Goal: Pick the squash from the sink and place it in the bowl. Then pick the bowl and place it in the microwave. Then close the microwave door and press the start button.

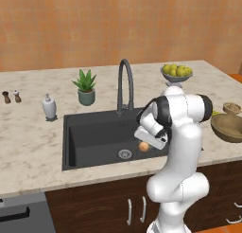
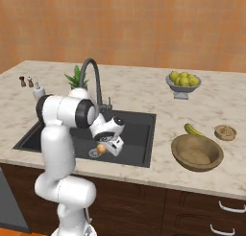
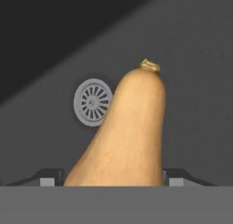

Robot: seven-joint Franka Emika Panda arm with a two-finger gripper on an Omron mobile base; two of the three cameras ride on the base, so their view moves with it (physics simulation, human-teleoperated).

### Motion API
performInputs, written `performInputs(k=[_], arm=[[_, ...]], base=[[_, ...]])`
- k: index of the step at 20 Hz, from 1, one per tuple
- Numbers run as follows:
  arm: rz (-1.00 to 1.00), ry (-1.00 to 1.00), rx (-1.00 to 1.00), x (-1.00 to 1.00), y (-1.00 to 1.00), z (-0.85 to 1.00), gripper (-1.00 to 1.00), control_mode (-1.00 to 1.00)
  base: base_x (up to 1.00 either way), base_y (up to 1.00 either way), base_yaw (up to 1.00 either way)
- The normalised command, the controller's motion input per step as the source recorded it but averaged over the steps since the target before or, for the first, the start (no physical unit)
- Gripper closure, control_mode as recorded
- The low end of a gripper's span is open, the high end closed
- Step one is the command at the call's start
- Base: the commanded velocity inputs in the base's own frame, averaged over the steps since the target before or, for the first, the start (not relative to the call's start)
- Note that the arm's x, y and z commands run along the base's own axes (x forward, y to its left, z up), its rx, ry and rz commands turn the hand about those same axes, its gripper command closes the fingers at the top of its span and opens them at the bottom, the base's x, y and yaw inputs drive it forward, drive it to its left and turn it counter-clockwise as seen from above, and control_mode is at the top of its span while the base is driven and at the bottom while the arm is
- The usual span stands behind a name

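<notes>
Down in the sink [image 1: 90,132] the basin floor lies bare left of the drain [image 1: 125,154], the gooseneck faucet [image 1: 125,85] arches over the back rim, and toward the bowl [image 2: 197,152] the counter [image 2: 163,129] stretch is open apart from a banana [image 2: 193,130] just behind the bowl.
</notes>
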Motion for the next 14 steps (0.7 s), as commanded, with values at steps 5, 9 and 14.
performInputs(k=[5, 9, 14], arm=[[-0.16, -0.04, -0.12, -0.56, -0.25, 1.00, 1.00, -1.00], [-0.16, -0.03, -0.08, -0.61, -0.36, 1.00, 1.00, -1.00], [-0.17, 0.00, -0.01, -0.54, -0.57, 1.00, 1.00, -1.00]], base=[[0.00, 0.00, 0.00], [0.00, 0.00, 0.00], [0.00, 0.00, 0.00]])
